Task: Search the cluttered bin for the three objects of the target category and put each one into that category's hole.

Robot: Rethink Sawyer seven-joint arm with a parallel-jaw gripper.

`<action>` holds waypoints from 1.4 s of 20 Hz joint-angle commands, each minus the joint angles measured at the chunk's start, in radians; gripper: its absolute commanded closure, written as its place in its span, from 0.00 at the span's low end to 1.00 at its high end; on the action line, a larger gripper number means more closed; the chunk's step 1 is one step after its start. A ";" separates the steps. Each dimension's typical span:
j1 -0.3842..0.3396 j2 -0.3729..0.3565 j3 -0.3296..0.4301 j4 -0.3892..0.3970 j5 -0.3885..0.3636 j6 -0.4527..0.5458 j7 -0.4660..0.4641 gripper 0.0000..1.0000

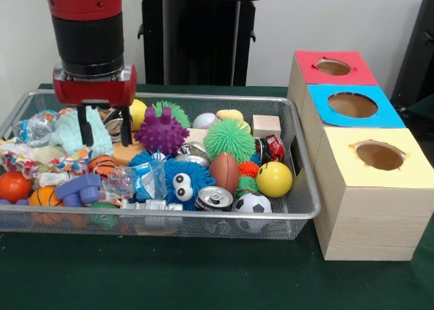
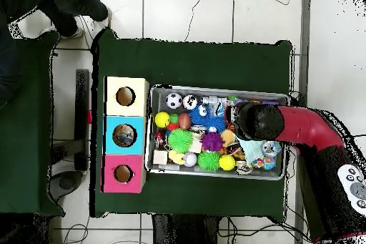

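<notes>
Over the left half of a wire bin (image 1: 298,211) crowded with toys, the red and black arm's gripper (image 1: 104,127) hangs with its two fingers (image 1: 85,128) spread apart and holding nothing, tips just above a pale green plush toy (image 1: 76,135). Beside it sit a purple spiky ball (image 1: 161,131), a green spiky ball (image 1: 230,138), a small football (image 1: 224,171) and a yellow ball (image 1: 274,179). Right of the bin stand three wooden boxes, each with a hole: red (image 1: 335,67), blue (image 1: 352,106) and yellow (image 1: 380,156).
</notes>
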 commanded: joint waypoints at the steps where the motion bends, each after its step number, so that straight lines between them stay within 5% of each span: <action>1: 0.033 -0.001 0.045 0.122 0.001 -0.007 -0.016 0.00; 19: 0.066 0.136 0.049 -0.026 -0.007 -0.032 -0.031 0.00; 28: 0.058 0.125 0.051 -0.037 -0.032 -0.107 -0.029 0.00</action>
